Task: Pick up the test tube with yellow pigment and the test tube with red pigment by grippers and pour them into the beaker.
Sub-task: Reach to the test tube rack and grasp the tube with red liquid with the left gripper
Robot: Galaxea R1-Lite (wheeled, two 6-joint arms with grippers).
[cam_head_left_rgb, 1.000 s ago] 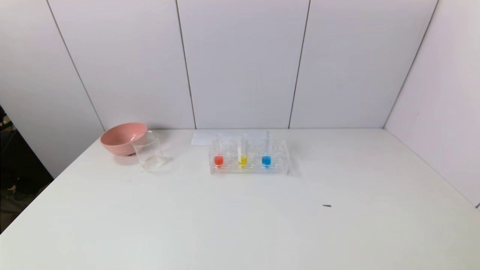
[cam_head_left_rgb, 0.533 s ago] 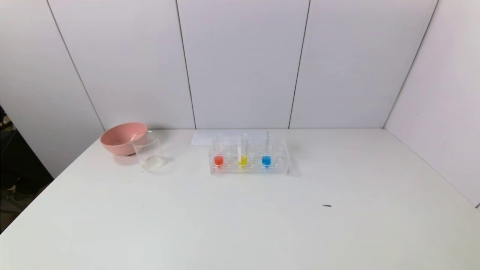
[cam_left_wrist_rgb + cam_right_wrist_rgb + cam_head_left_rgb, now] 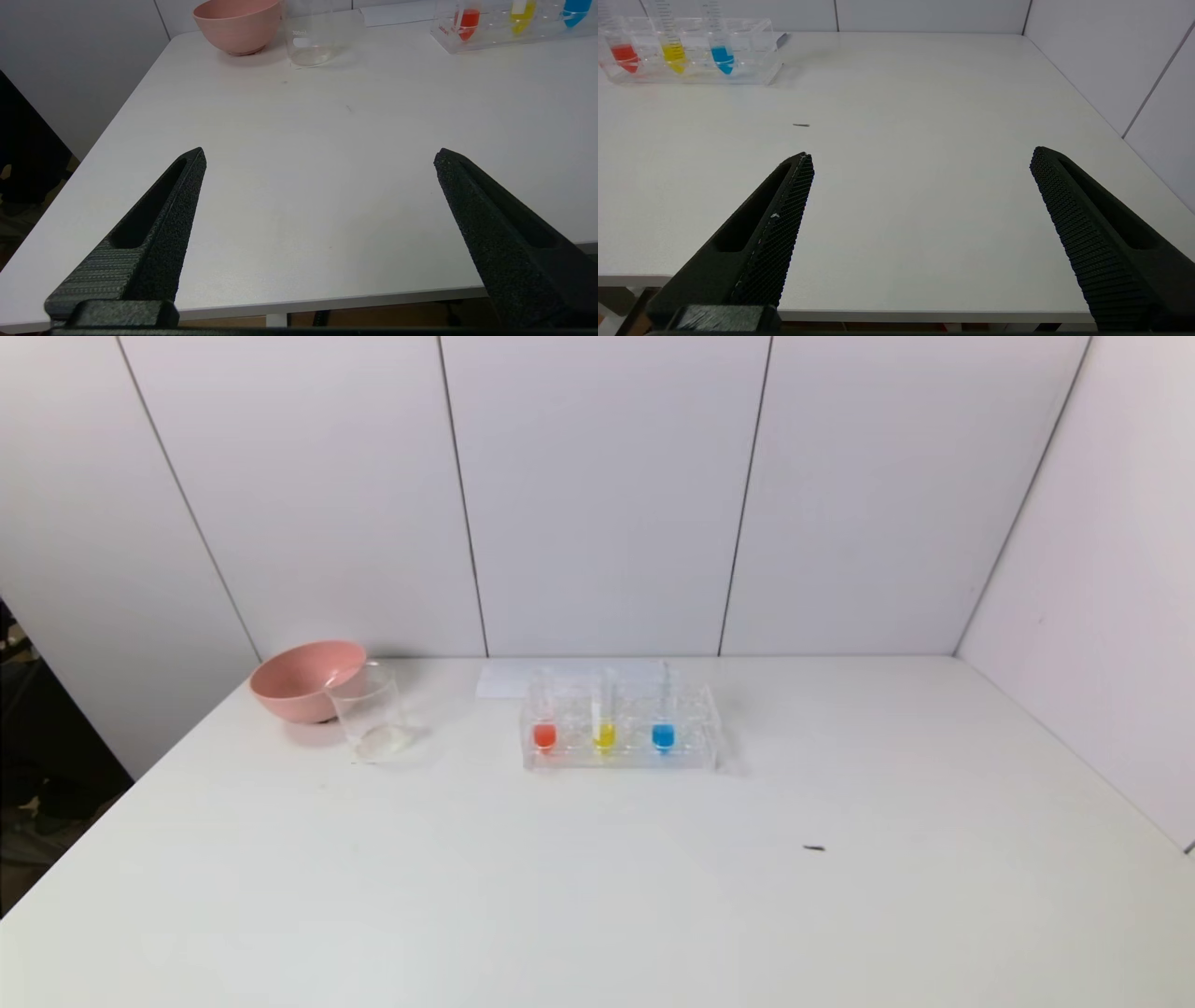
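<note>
Beaker in head view; wide-open left end effector and right end effector only in wrist views.

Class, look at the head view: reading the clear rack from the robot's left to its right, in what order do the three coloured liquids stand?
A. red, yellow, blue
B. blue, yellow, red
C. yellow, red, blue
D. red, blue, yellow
A: in the rack the red tube is nearest the beaker, the yellow tube stands in the middle, and the blue tube is rightmost.
</note>
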